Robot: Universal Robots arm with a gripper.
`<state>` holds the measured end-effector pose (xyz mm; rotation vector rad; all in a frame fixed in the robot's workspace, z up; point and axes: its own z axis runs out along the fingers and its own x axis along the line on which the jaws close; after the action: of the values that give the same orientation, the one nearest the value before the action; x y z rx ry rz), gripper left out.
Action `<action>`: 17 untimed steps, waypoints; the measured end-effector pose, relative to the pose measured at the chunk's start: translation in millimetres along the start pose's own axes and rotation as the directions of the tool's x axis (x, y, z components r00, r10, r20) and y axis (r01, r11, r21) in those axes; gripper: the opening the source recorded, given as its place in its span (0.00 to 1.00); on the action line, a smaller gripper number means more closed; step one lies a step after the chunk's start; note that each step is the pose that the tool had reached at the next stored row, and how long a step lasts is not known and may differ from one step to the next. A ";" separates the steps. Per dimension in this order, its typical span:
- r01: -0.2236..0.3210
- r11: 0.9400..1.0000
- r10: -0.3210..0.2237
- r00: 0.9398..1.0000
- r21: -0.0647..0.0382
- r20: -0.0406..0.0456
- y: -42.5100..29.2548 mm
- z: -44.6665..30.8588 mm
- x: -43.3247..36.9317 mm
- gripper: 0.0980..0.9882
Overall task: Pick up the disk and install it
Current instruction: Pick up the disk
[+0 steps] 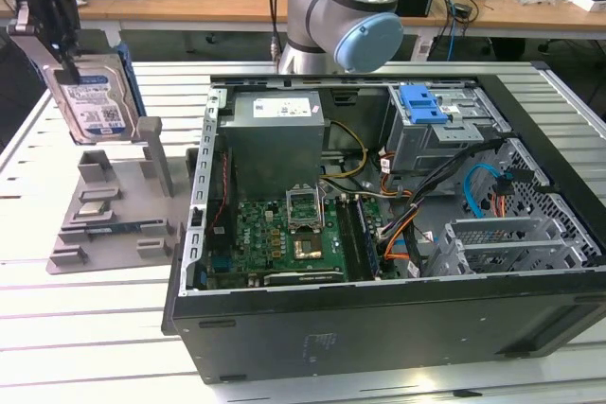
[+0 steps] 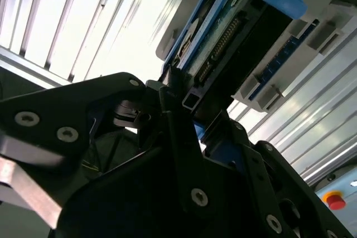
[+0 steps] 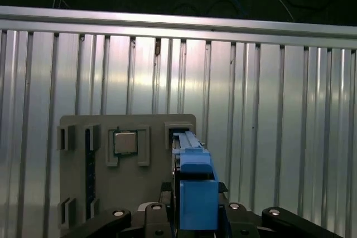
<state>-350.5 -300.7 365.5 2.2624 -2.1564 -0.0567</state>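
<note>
At the upper end of the exterior view's left, the disk (image 1: 95, 106) is held upright in the air, with its blue-and-white label turned towards the camera. The black jaws are closed on its upper edge. The grip is seen close up in the second wrist view, where the dark fingers (image 2: 173, 132) are pressed against the connector end of the disk (image 2: 223, 43) and its blue side rails are visible.

Just below the disk in the exterior view, a grey holder plate (image 1: 114, 234) is laid on the slatted metal desk (image 1: 57, 328). The disk's lower edge is seen a little above the plate's raised blocks, apart from them. In the first wrist view the plate (image 3: 150, 193) is looked down on past the disk's blue rail (image 3: 196, 182), and a square processor chip (image 3: 125, 142) is seated in one of its pockets.

An open computer case (image 1: 379, 338) is laid on its side across the centre and the exterior view's right, well apart from the disk. Inside it are seen a grey power supply box (image 1: 275, 139), a green motherboard (image 1: 279, 238), a blue-topped drive bay (image 1: 421, 103) and bundled cables (image 1: 417, 201). The arm (image 1: 346, 7) is seen at the top centre, behind the case.
</note>
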 end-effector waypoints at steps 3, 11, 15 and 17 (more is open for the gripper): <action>0.000 1.000 0.000 1.000 0.000 0.000 0.5 -16.1 -1.2 0.30; 0.000 1.000 0.000 1.000 0.000 0.000 2.3 -68.6 -5.1 0.30; 0.000 1.000 0.000 1.000 0.000 0.000 3.2 -93.3 -6.9 0.30; 0.000 1.000 0.000 1.000 0.000 0.000 3.9 -115.5 -8.2 0.30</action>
<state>-350.5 -294.3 481.2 2.2625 -2.1563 -0.0567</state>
